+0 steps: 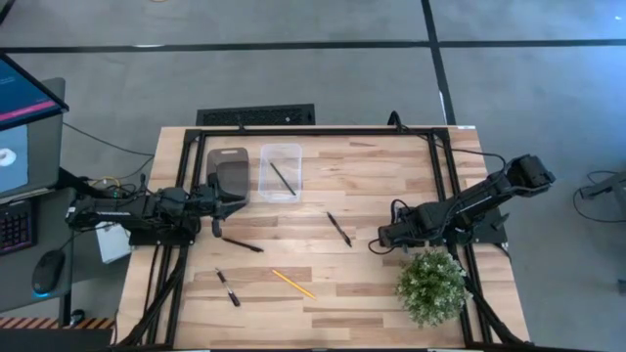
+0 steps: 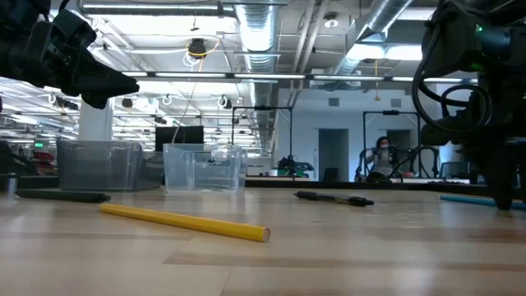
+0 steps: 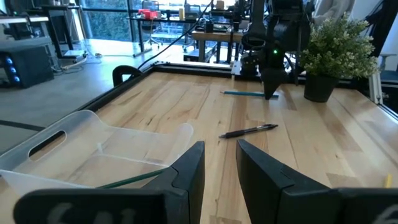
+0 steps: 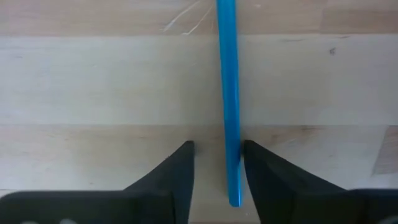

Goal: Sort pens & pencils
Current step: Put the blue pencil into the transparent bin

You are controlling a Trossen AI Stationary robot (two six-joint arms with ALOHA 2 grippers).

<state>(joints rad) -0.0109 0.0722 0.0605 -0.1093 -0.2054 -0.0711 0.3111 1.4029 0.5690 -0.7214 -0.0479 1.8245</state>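
Right tool [image 4: 216, 163] straddles the blue pencil [image 4: 227, 93] near the surface's right edge; left tool [image 3: 219, 163] hovers empty by the bins.

Toward the left edge, the left tool stands with fingers slightly apart, holding nothing, just in front of a dark bin [image 1: 230, 172]; beside it a clear bin [image 1: 281, 171] holds a dark pencil [image 1: 283, 178]. Black pens lie below the left tool [image 1: 242, 244] and near the front edge [image 1: 228, 287], with the yellow pencil [image 1: 292, 284] beside the latter; a third pen [image 1: 339, 229] lies mid-surface [image 1: 372, 176]. At the right, the right tool's fingers are down on either side of the blue pencil, not yet shut on it. A potted plant [image 1: 431, 285] stands at the front right.
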